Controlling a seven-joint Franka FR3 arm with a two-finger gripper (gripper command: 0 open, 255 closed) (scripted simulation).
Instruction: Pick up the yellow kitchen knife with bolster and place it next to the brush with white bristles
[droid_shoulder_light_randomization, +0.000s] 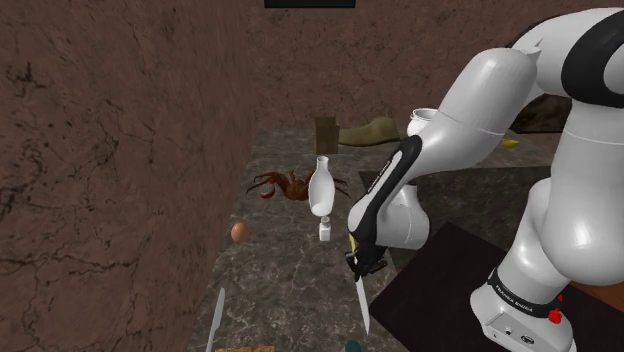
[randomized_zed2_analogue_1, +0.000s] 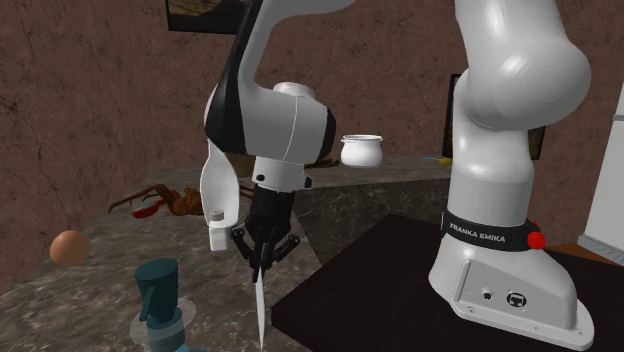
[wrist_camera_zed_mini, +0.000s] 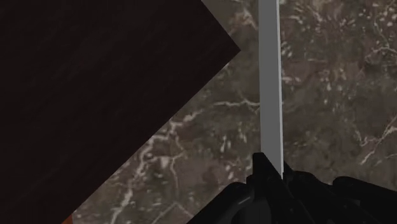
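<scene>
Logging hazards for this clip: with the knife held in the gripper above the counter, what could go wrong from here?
1. The gripper clasps the knife at one end, with the pale blade hanging straight down. It could swivel or slip during transport.
2. The white bottle stands close beside the gripper, and the teal spray bottle is near the blade's tip. A low sideways move might knock either over.

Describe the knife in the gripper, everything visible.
The knife shows a long, narrow, plain pale grey blade tapering to a point, with a bit of yellow handle showing above the gripper's fingers. It hangs blade-down, nearly upright, its upper end clasped by the black gripper, which hides part of the handle. In the wrist view the blade runs out over the dark marbled counter beside the dark stand. Whether the tip touches the counter cannot be told.
</scene>
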